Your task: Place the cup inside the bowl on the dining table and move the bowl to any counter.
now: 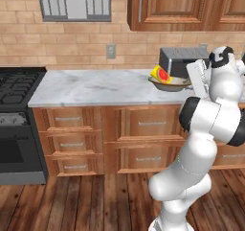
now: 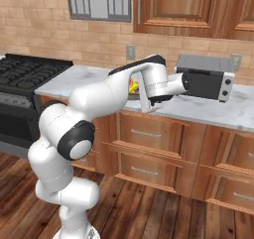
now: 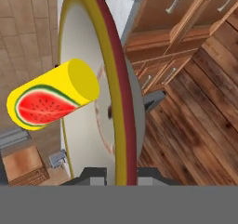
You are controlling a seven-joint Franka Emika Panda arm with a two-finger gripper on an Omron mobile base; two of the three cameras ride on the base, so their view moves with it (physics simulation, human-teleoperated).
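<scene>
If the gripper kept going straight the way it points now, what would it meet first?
The gripper is already clamped on the bowl rim, cup inside. Beyond the bowl, probably the grey appliance, though depth is unclear.

The white arm (image 2: 99,101) extends across the marble desk (image 2: 218,109) toward the brick wall. A yellow object (image 2: 132,87) shows behind its forearm. A microwave (image 2: 206,79) sits on the desk, stove (image 2: 25,74) at left.
</scene>
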